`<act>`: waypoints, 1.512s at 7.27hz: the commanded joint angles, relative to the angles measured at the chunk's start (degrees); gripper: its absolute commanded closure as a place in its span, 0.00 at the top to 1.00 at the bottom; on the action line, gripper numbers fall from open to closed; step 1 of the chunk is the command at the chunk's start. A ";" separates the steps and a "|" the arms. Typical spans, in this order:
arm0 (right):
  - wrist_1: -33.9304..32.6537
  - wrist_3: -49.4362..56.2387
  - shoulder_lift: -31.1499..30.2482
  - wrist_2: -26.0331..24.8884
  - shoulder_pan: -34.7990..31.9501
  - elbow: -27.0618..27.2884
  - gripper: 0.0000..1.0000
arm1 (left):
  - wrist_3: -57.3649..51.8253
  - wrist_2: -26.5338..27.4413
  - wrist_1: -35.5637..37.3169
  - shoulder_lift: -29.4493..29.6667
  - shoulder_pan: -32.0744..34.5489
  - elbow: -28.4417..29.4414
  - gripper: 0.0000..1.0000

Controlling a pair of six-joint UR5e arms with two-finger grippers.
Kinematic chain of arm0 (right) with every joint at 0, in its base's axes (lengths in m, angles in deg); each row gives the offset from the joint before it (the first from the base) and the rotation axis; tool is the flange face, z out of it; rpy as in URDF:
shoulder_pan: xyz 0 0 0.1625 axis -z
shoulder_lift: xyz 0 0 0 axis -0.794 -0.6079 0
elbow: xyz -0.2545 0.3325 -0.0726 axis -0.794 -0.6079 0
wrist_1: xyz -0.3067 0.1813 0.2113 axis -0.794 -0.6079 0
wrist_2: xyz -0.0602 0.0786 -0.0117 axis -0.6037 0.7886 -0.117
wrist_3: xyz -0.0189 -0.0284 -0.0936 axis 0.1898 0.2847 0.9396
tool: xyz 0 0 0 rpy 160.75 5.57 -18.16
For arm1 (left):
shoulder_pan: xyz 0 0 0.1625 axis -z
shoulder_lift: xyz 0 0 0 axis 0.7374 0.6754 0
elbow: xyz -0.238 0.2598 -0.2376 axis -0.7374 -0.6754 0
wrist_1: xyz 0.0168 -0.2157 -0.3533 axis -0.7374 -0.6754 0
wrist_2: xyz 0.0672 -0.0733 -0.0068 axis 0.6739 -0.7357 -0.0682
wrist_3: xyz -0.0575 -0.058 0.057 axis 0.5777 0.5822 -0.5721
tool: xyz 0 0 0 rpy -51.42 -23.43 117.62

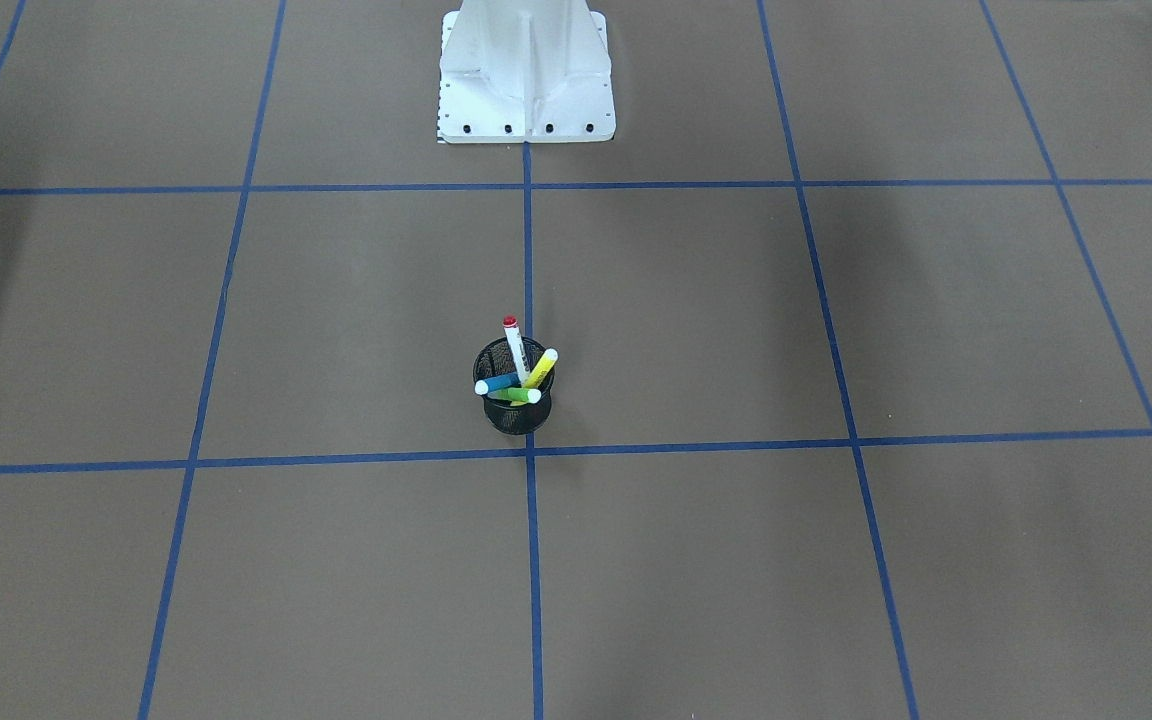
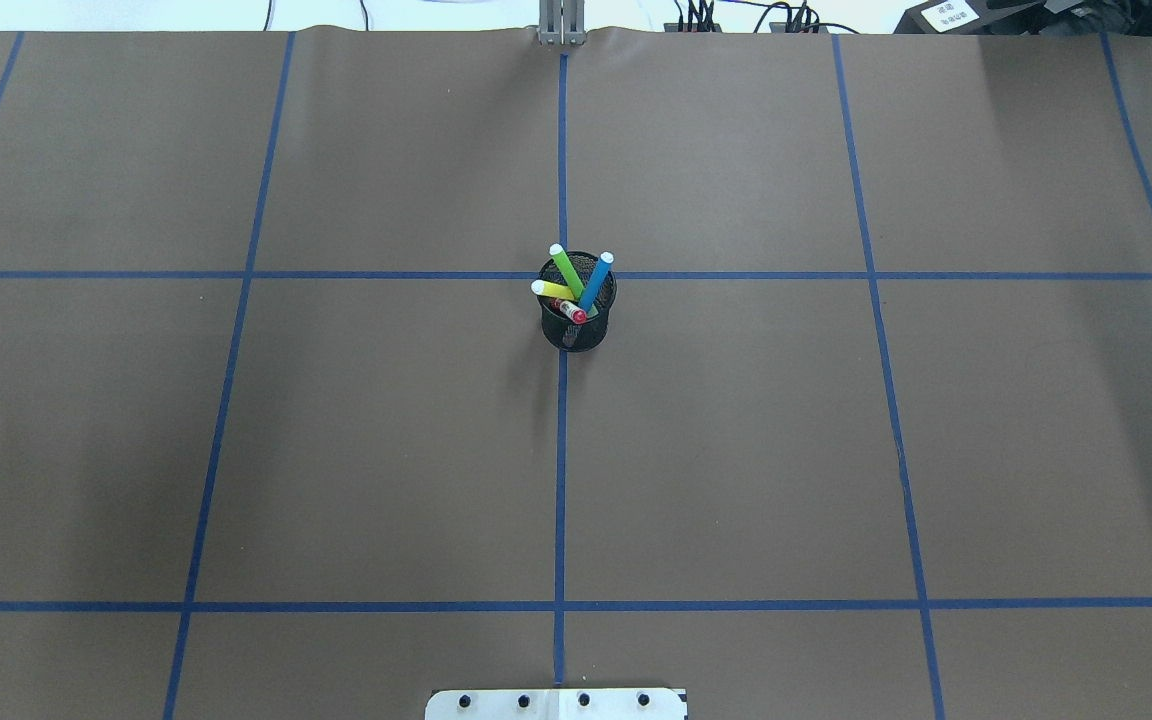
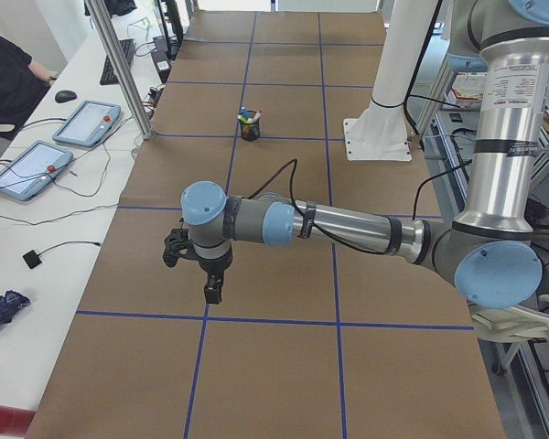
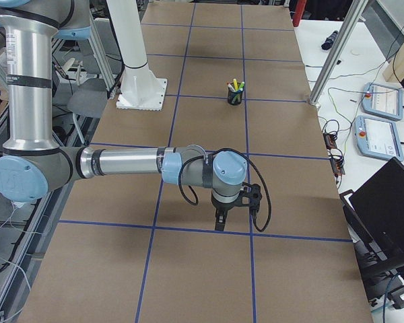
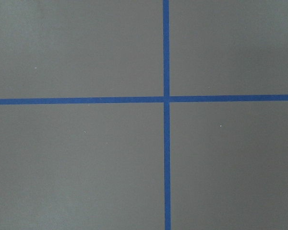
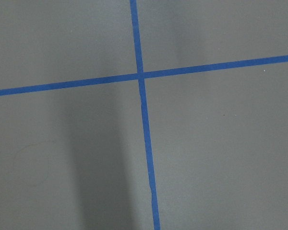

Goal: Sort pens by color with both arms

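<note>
all four pens stand together in a black mesh cup (image 2: 577, 330) near the middle of the table (image 2: 356, 450). in the overhead view the cup sits on the centre tape line (image 2: 560, 480), just at 6 o'clock of a crossing in the blue grid. from the cup's mouth the green pen (image 2: 567, 270) leans out toward 11 o'clock, the blue pen (image 2: 595, 282) toward 1 o'clock and the yellow pen (image 2: 551, 291) toward 10 o'clock. the white pen with red ends (image 2: 570, 311) shows its red tip toward the 6 o'clock side.

the white base mount (image 2: 556, 704) lies at 6 o'clock of the cup, well apart from it.

neither arm is near the pens. in the left side view the left arm (image 3: 339, 227) reaches out low over the table, and the left gripper (image 3: 213, 293) points down over bare brown surface, with the cup well away at 12 o'clock. in the right side view the right arm (image 4: 121, 163) is stretched out the same way, and the right gripper (image 4: 219, 223) hangs close above a blue line, the cup again far off at 12 o'clock. how far either gripper's fingers are parted cannot be told from these views; nothing is seen in them.

both wrist views show only brown surface and a tape crossing.
</note>
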 commanded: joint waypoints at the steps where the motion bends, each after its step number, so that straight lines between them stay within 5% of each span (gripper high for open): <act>1: 0.03 -0.28 0.45 1.29 0.01 0.23 1.00 | -0.34 -1.54 -5.74 0.69 -1.05 0.97 0.99; 9: 0.03 -3.10 1.60 1.82 0.27 1.37 1.00 | -0.52 -1.45 -5.34 11.39 -8.77 -0.25 0.99; 11: 0.03 -3.45 1.41 5.15 0.27 1.19 1.00 | 0.00 -1.45 -5.16 16.75 -14.20 -0.69 0.99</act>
